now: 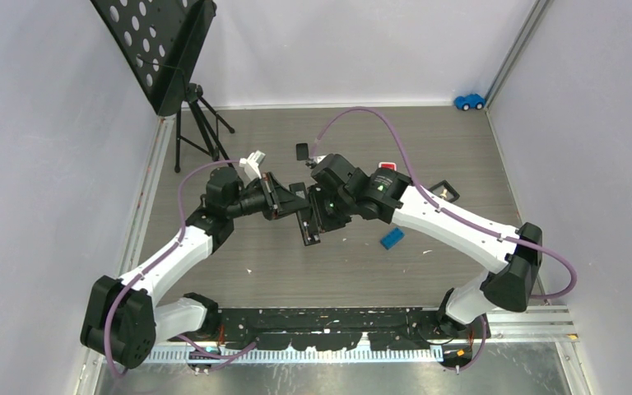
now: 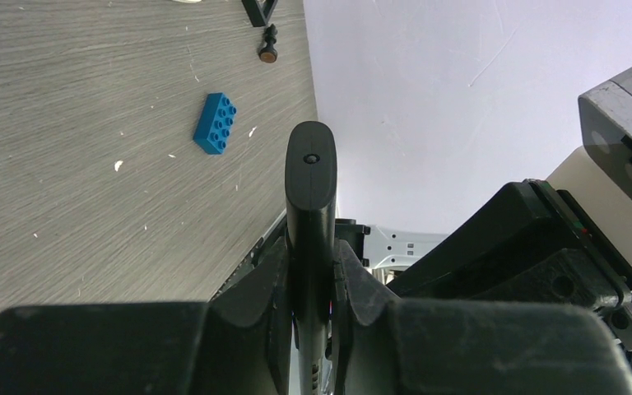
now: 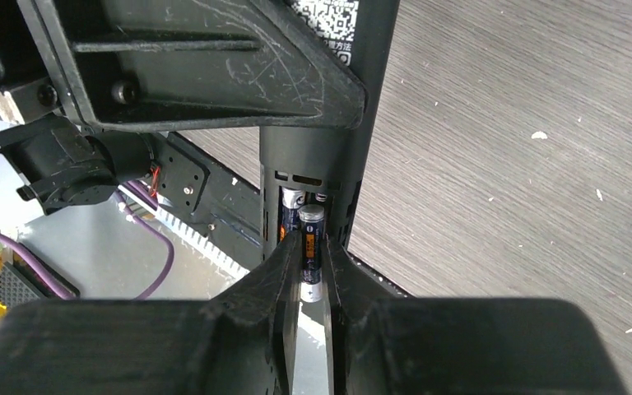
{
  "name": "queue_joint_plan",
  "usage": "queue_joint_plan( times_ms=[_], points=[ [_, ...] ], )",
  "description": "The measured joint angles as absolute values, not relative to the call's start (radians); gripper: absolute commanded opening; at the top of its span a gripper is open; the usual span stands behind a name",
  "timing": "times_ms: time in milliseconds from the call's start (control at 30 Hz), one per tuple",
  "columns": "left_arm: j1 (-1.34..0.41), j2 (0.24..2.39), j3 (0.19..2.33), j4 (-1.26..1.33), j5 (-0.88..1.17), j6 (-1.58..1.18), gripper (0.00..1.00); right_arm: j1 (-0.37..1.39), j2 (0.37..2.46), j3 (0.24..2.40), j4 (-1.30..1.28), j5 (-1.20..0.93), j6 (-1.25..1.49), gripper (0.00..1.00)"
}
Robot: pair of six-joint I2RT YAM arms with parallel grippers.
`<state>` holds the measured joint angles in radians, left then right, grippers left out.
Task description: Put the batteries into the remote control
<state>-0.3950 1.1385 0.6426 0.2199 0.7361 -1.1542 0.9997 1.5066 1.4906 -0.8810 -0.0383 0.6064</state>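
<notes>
Above the grey wood-grain table [image 1: 296, 271], the left gripper [image 2: 311, 265] is clamped on the black remote control [image 2: 310, 169]. The right gripper [image 3: 311, 255] pinches a dark, silver-capped battery [image 3: 312, 222] at the remote's open compartment [image 3: 329, 185], beside a second battery [image 3: 292, 202] already seated there. The remote's white QR-code label [image 3: 325, 25] carries small print too fine to read.

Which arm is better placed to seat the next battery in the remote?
Right: the right gripper pinches a battery at the opened remote, beside one already seated; the left gripper only clamps the remote.
</notes>
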Motion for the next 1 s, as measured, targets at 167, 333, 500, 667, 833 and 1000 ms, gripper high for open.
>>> queue_joint_plan(
  times_ms=[167,333,500,667,833,1000],
  points=[
    [-0.394,1.133,0.640,0.218,0.730,-1.168,0.00,1.000,1.525,1.518,-0.908,-0.008,0.640,0.27],
    [-0.392,1.127,0.640,0.219,0.727,-1.176,0.00,1.000,1.526,1.523,-0.916,0.015,0.663,0.32],
    [-0.390,1.127,0.639,0.219,0.727,-1.188,0.00,0.999,1.525,1.524,-0.921,0.023,0.678,0.40],
    [-0.386,1.126,0.636,0.221,0.727,-1.205,0.00,0.995,1.507,1.514,-0.888,0.014,0.706,0.49],
    [-0.382,1.119,0.636,0.221,0.726,-1.224,0.00,0.956,1.389,1.392,-0.741,-0.047,0.773,0.55],
    [-0.366,1.114,0.636,0.224,0.720,-1.251,0.00,0.921,1.269,1.258,-0.611,-0.038,0.857,0.62]
  ],
)
